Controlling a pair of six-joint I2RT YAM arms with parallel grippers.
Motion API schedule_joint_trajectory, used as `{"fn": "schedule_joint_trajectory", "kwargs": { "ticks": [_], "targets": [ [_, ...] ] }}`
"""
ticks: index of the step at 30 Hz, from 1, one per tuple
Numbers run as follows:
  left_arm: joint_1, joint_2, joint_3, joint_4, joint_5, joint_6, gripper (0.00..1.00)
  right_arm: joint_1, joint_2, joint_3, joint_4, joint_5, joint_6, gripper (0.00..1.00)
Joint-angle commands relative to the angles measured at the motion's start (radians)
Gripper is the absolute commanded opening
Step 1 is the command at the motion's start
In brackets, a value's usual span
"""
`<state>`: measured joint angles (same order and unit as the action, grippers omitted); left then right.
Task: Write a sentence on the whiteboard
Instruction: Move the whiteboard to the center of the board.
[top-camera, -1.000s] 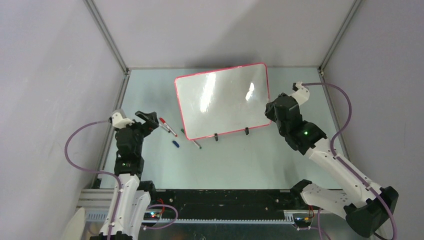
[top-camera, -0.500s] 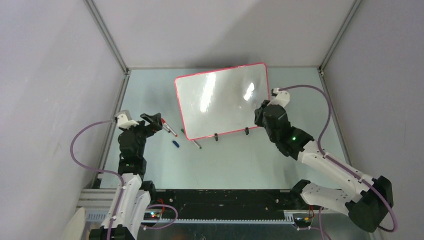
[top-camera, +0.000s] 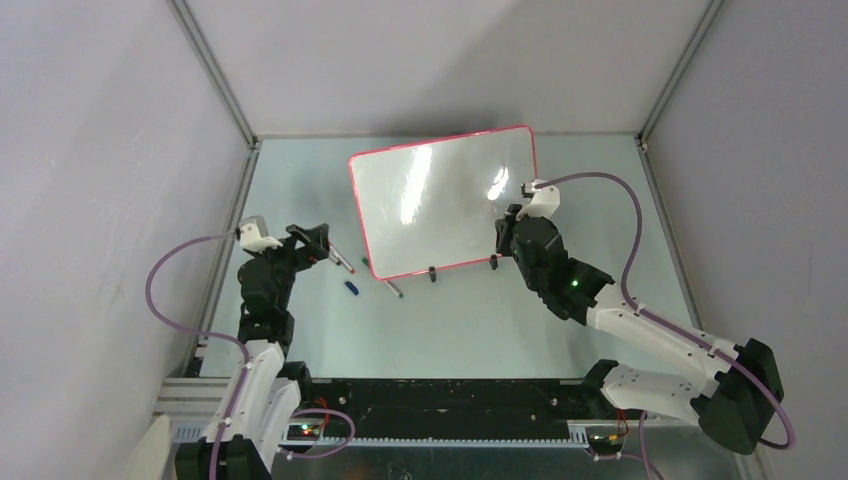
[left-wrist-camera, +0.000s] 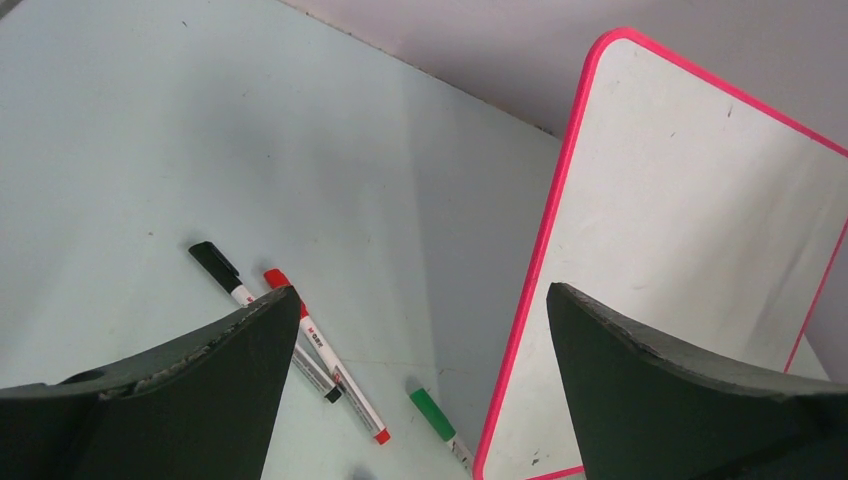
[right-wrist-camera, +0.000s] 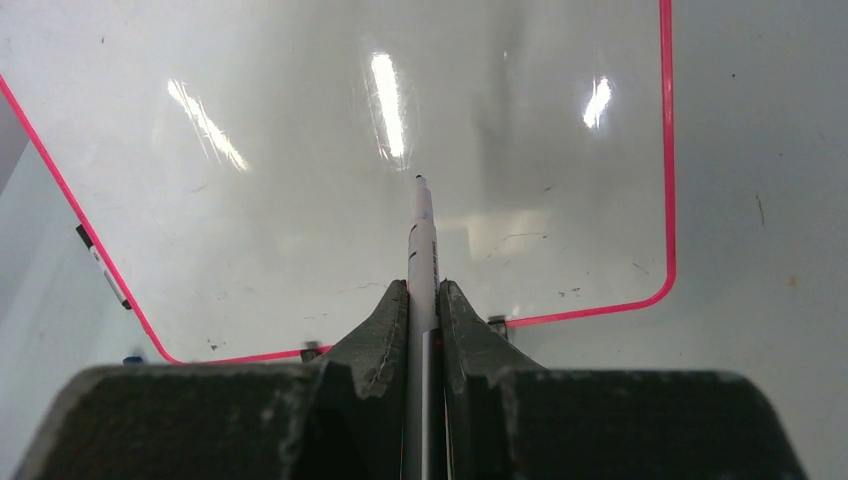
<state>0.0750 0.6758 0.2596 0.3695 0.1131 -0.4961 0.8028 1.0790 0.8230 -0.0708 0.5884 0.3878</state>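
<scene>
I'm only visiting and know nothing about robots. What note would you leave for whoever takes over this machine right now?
Left jaws: wide open, empty, over the red marker, black-capped marker and green-capped marker lying left of the whiteboard.
Right jaws: shut on the writing marker, its tip aimed at the board's face; contact cannot be told.
Whiteboard: propped on its black feet, blank.
Done: writing marker gripped, at the board.
Left: the whole sentence.

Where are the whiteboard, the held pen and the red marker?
whiteboard (top-camera: 445, 205): top view, white middle.
held pen (right-wrist-camera: 422, 238): right wrist view, white barrel.
red marker (left-wrist-camera: 342, 382): left wrist view, white barrel.
</scene>
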Motion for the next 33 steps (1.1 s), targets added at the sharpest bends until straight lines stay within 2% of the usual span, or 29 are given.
{"fn": "schedule_joint_trajectory", "kwargs": {
  "ticks": [1, 5, 11, 19, 24, 31, 33],
  "targets": [
    [-0.010, 0.054, 0.000, 0.103, 0.047, 0.025, 0.99, -0.002, -0.001, 0.008, 0.055, -0.004, -0.014, 0.00],
    [-0.017, 0.105, -0.008, 0.171, 0.069, 0.035, 0.99, -0.003, 0.032, 0.007, 0.060, -0.075, -0.028, 0.00],
    [-0.025, 0.186, -0.011, 0.246, 0.089, 0.038, 0.99, -0.004, 0.077, 0.006, 0.097, -0.071, -0.025, 0.00],
    [-0.030, 0.113, 0.035, 0.092, 0.061, 0.041, 0.99, -0.004, 0.082, 0.007, 0.095, -0.060, -0.019, 0.00],
    [-0.028, 0.160, 0.074, 0.040, 0.078, 0.040, 0.99, -0.002, 0.070, 0.007, 0.084, -0.052, -0.016, 0.00],
    [-0.032, 0.192, 0.016, 0.193, 0.144, 0.023, 0.99, -0.012, 0.047, 0.006, 0.099, -0.111, -0.032, 0.00],
    [-0.034, 0.184, 0.011, 0.214, 0.136, 0.017, 0.99, -0.035, 0.044, 0.007, 0.136, -0.237, -0.059, 0.00]
  ]
}}
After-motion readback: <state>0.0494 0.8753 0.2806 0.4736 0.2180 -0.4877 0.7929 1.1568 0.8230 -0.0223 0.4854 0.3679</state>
